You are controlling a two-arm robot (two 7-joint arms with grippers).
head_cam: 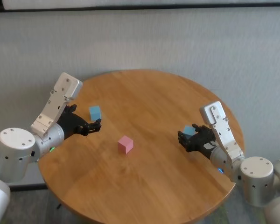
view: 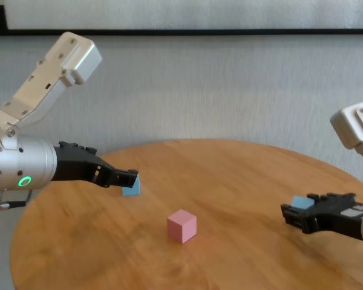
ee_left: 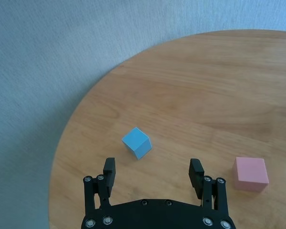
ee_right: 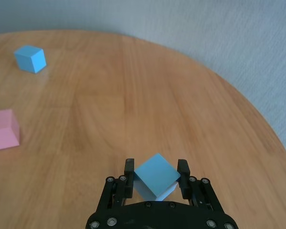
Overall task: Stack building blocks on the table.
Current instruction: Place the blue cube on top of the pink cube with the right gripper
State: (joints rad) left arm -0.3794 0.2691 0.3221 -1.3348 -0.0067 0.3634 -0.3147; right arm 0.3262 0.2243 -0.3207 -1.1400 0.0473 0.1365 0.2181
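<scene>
My right gripper (ee_right: 156, 174) is shut on a light blue block (ee_right: 156, 179) near the table's right edge; the same gripper (head_cam: 186, 137) and block (head_cam: 190, 130) show in the head view. Whether the block is off the wood I cannot tell. A pink block (head_cam: 125, 144) sits alone near the middle of the table (head_cam: 154, 93). A second light blue block (head_cam: 95, 112) rests at the left. My left gripper (ee_left: 152, 167) hangs open just short of that block (ee_left: 137, 142), not touching it.
The round wooden table ends close behind both grippers. A pale wall runs behind it. Bare wood lies between the pink block (ee_right: 4, 130) and the right gripper.
</scene>
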